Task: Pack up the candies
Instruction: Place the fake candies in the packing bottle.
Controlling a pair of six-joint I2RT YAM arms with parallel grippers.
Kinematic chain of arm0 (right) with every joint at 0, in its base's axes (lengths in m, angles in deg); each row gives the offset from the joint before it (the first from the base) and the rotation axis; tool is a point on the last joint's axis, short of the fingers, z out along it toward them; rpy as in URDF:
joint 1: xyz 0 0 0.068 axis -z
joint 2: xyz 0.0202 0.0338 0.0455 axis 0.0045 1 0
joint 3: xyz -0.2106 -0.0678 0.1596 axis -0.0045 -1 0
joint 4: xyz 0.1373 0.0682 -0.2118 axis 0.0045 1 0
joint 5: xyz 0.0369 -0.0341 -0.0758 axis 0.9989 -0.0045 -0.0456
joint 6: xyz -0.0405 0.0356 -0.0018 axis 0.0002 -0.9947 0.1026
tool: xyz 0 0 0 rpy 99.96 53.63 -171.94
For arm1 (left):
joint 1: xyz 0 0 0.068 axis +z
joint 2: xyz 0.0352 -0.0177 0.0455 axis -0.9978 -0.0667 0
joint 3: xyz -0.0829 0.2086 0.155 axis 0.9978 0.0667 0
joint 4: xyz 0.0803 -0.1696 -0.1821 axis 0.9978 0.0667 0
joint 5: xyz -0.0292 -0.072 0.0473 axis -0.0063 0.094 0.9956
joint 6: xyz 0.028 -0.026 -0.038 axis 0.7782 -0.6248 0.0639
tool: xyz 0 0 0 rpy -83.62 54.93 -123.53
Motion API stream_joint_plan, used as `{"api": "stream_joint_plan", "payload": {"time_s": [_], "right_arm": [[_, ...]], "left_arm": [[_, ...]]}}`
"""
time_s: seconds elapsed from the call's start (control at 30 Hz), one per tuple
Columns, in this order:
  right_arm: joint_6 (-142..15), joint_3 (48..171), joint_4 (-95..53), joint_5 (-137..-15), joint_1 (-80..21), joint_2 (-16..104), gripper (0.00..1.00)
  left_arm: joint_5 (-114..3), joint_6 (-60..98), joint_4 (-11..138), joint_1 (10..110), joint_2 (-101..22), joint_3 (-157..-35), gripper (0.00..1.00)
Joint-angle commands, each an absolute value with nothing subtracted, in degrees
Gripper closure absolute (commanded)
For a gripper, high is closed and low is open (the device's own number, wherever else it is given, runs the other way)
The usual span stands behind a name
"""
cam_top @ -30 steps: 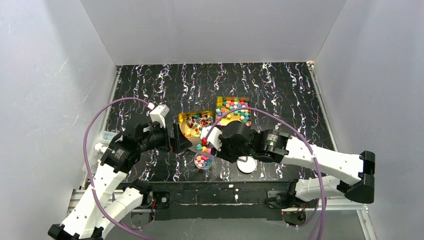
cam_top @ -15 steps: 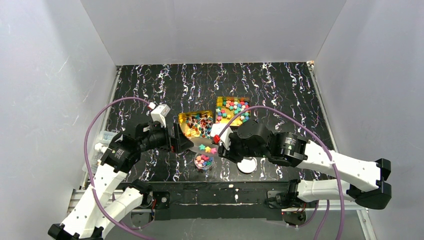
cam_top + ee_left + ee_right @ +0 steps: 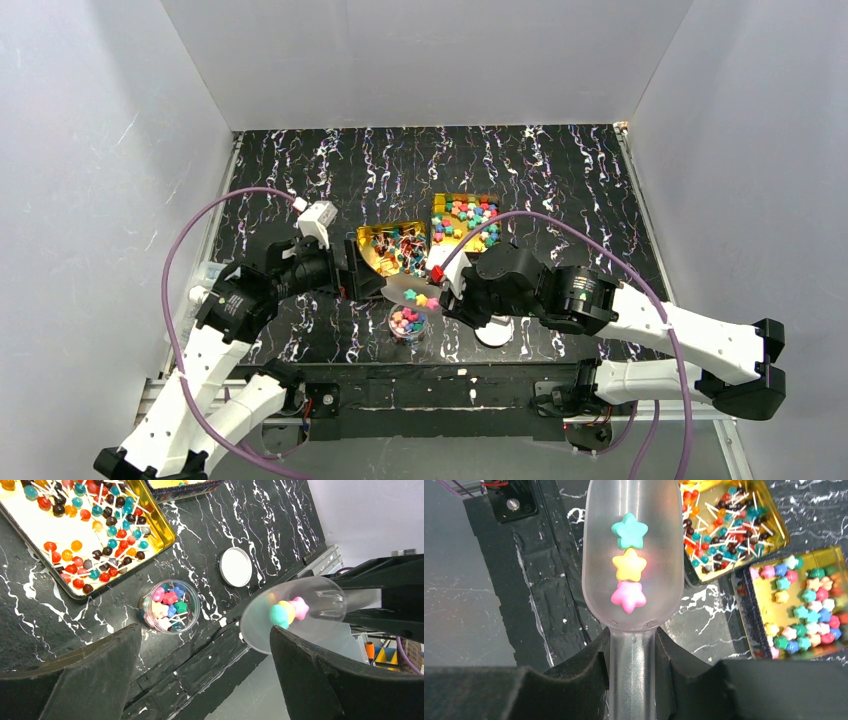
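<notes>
Three star candies (image 3: pixel 629 569) lie in the scoop (image 3: pixel 596 585), which hangs just behind the jar (image 3: pixel 198 607), not yet over it. Your right pincer (image 3: pixel 632 652) is clenched on the scoop's handle. Your left pincer (image 3: pixel 202 670) is spread and empty, left of the jar. You look to be mid-carry: bring the scoop's lip above the jar's mouth, then tip slowly so none bounce onto the worktop (image 3: pixel 300 180).

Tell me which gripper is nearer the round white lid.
Right. The right gripper, shut on the clear plastic scoop, hangs just left of the round white lid; the open left gripper is much farther left.
</notes>
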State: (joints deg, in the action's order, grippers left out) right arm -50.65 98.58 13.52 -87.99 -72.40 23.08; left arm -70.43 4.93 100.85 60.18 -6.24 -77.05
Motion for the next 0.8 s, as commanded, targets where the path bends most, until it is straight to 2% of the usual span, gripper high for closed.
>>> {"api": "stream_joint_plan", "payload": {"time_s": [0.0,0.27,0.77], "right_arm": [[-54.52,99.80,17.12,-90.36,-72.77,23.05,0.99],[-60.07,103.02,26.28,-90.75,-72.82,26.72,0.99],[-66.66,111.89,42.30,-89.72,-72.86,38.11,0.99]], "left_arm": [[-68.88,6.48,103.60,60.42,-5.50,-80.99,0.01],[-63.42,9.26,107.06,60.42,-2.46,-81.06,0.01],[-60.15,11.31,107.74,60.42,2.34,-72.78,0.01]]}}
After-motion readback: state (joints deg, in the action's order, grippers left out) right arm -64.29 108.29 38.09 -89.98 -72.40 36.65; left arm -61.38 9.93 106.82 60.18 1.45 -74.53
